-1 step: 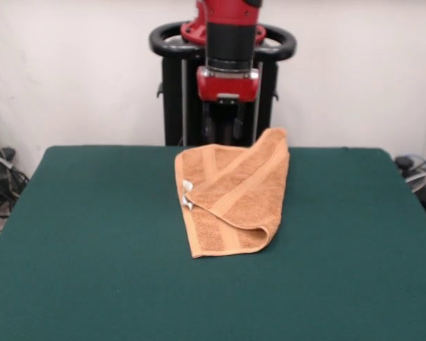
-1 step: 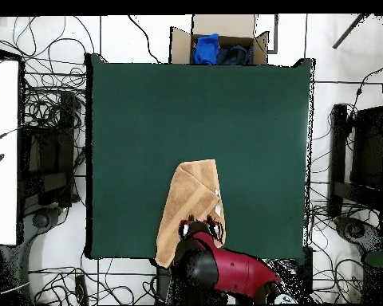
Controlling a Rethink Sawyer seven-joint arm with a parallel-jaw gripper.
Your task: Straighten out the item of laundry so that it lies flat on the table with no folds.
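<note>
Folded towel (image 1: 231, 193) lies on the green table (image 1: 92, 234), cables (image 2: 55, 119) around.

Folded towel (image 1: 234, 195) lies on the table (image 1: 92, 249), end effector (image 1: 226, 128) behind it.

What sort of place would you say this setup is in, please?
Probably a robotics lab. A red robot arm stands at a green-topped table holding one folded towel, cables sprawl over the floor, and a cardboard box of cloths sits beyond the table.
</note>
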